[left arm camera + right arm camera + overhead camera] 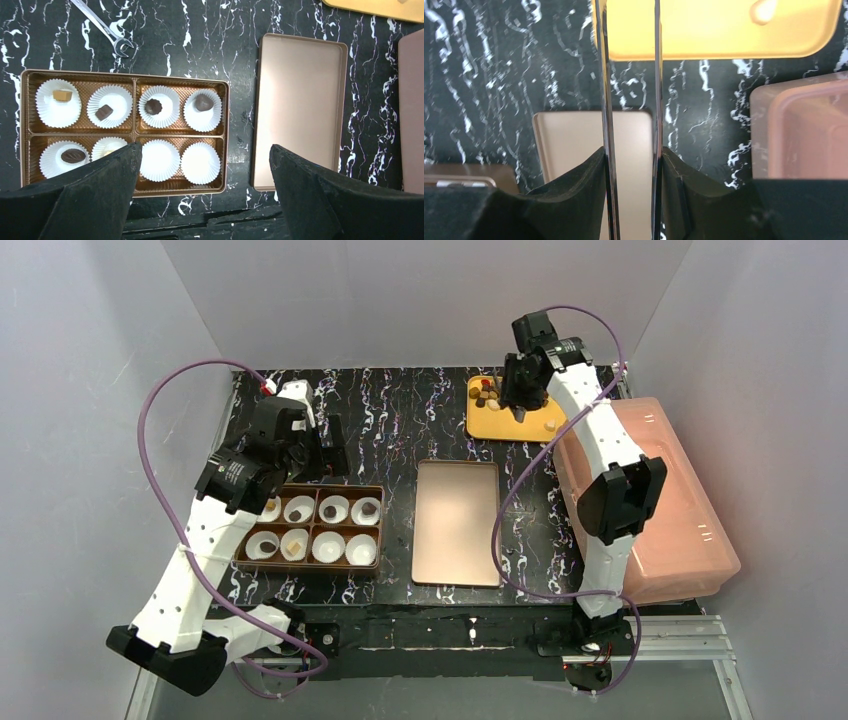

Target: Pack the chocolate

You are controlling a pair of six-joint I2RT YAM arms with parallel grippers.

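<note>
The chocolate shows as several loose chunks (487,392) on a yellow plate (505,422) at the back. A brown box (125,75) holds white paper cups. Several cups hold a piece, such as a tan one (62,95) and a dark one (153,106). Two cups (159,160) in the near row are empty. My left gripper (205,149) is open and empty above the box's back right edge. My right gripper (633,152) is shut on metal tongs (606,100), which reach toward the yellow plate (724,30). The tong tips are out of view.
The flat copper lid (458,523) lies between the box and a pink plastic container (650,500) at the right. A wrench (107,32) lies behind the box. A cream piece (764,10) sits on the plate's right side.
</note>
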